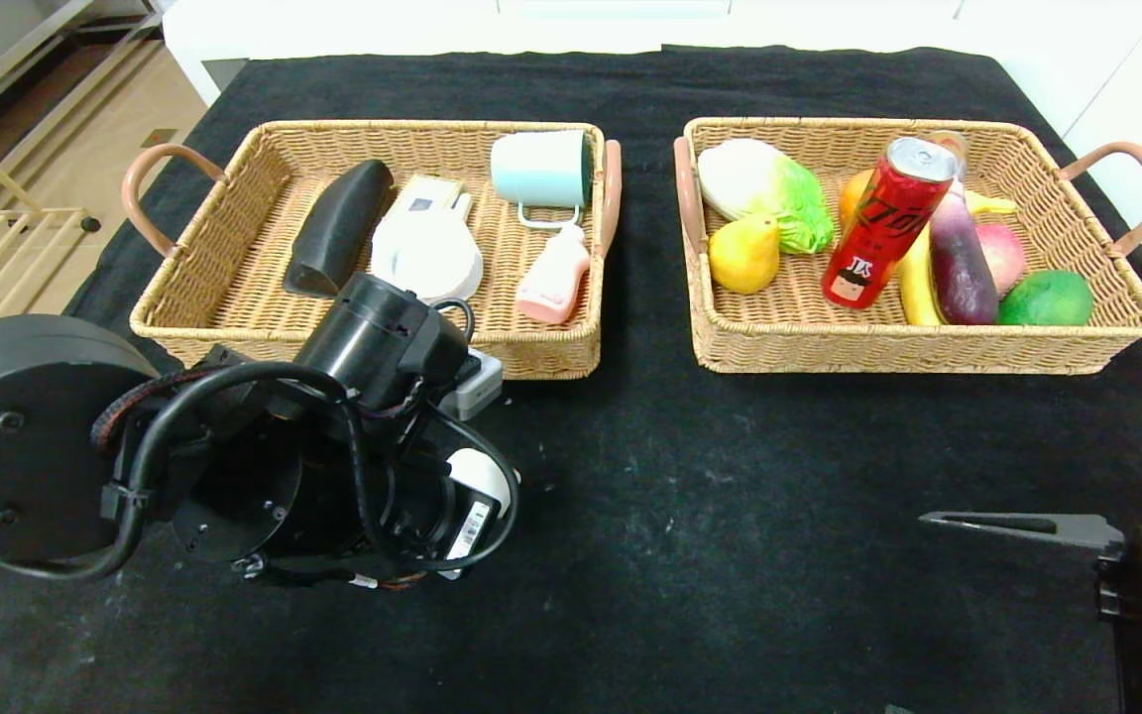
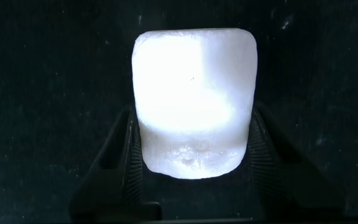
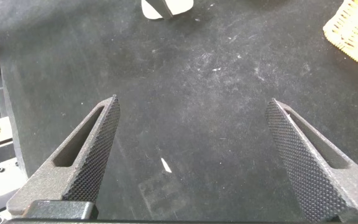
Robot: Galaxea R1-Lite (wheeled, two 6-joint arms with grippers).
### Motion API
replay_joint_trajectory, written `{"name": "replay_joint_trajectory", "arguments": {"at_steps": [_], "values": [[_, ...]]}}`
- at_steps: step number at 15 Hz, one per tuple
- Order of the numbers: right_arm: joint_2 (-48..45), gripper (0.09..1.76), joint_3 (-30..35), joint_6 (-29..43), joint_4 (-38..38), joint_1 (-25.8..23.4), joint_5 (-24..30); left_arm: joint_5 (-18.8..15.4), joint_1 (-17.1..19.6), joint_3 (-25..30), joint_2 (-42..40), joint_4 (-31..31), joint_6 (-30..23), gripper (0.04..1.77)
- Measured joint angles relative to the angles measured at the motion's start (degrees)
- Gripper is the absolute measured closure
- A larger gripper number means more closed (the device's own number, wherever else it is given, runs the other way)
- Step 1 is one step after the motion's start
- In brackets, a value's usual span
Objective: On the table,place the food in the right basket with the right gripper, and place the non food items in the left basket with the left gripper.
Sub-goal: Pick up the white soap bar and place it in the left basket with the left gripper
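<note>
Straddling the white soap-like bar point(image 2: 192, 102), the left pincer point(image 2: 191, 158) has a dark finger against each flank of it, closed in on the bar over the black worktop point(image 1: 730, 496). From the left wrist view the bar's long axis runs straight out along the fingers, its rounded near end between them and its far end past their tips. No lettering shows on the bar. In the head view the left arm covers most of this spot, just in front of the left basket point(image 1: 234, 288), near that basket's front right corner.

Inside the left basket lie a black wedge-shaped case point(image 1: 338, 226), long axis pointing away from the robot, beside a round white dish point(image 1: 429, 255), a pale mint cup point(image 1: 539, 171) on its side and a pink bottle point(image 1: 553, 278).

Well to the right of the left basket, the right basket point(image 1: 1027, 342) holds a red can point(image 1: 886, 223) leaning tilted, silver top away from the robot, with dark lettering I cannot make out and a small cartoon face low on it. Next to it lie the purple eggplant point(image 1: 960, 260) and yellow banana point(image 1: 918, 283), both lengthwise front to back, the peach point(image 1: 1005, 253), a cabbage point(image 1: 764, 188), a pear point(image 1: 742, 255) and a green fruit point(image 1: 1047, 297).

The right pincer point(image 3: 194, 155) is parked low over bare worktop, far right of the left basket and nearer the robot, fingers spread wide with nothing between them.
</note>
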Motion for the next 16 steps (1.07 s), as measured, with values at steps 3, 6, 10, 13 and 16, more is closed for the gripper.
{"name": "replay_joint_trajectory", "arguments": {"at_steps": [3,6,10,13,16], "values": [[0.0,0.14,0.0,-0.1,0.0,0.0,0.0,0.0,0.0,-0.2,0.0,0.0,0.0,0.79],[-0.1,0.14,0.0,-0.1,-0.1,0.0,0.0,0.0,0.0,0.4,0.0,-0.2,-0.1,0.79],[-0.2,0.14,0.1,-0.2,-0.1,0.0,0.0,0.0,0.0,0.7,-0.2,-0.2,-0.2,0.79],[-0.5,0.14,0.1,-0.3,-0.1,0.0,0.0,-0.4,0.0,0.8,-1.5,0.4,-0.2,0.79],[-0.7,0.14,0.1,-0.3,-0.1,0.0,0.0,-0.7,0.0,1.5,-4.5,0.1,-0.2,0.8]]}}
